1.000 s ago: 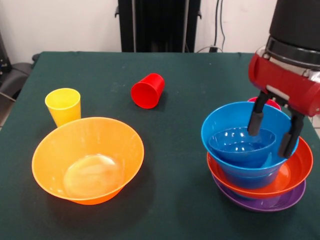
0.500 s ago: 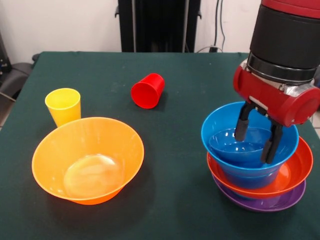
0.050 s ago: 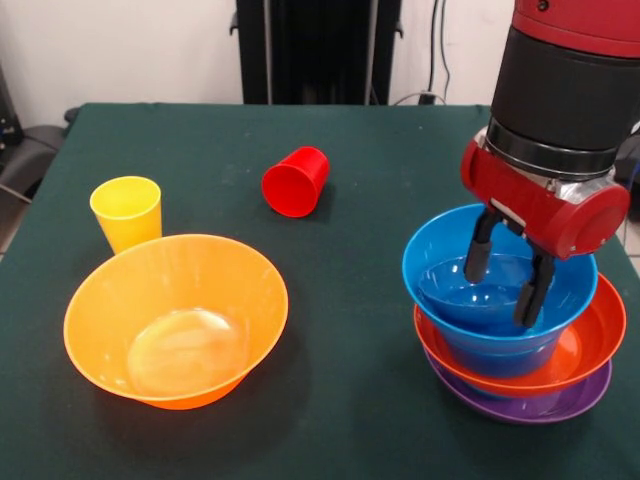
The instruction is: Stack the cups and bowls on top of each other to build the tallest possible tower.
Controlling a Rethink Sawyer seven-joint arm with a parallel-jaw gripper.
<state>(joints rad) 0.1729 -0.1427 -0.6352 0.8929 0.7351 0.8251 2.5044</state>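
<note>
At the right stands the tower (image 3: pixel 515 345): a purple bowl (image 3: pixel 520 405) lowest, a red-orange bowl (image 3: pixel 590 345) in it, and blue bowls (image 3: pixel 450 285) nested on top. My gripper (image 3: pixel 505 280) hangs open inside the top blue bowl, with nothing between its black fingers (image 3: pixel 478 255). A large orange bowl (image 3: pixel 175 320) sits upright at the front left. Behind it a yellow cup (image 3: pixel 127 212) stands upright. A red cup (image 3: pixel 296 182) lies on its side near the middle of the table, mouth toward the camera.
The dark green table (image 3: pixel 350 420) ends close to the tower on the right. A black stand (image 3: pixel 318 50) rises behind the far edge.
My gripper has moved left and a little down, from the right side of the top blue bowl toward its middle. The bowls and cups have not moved.
</note>
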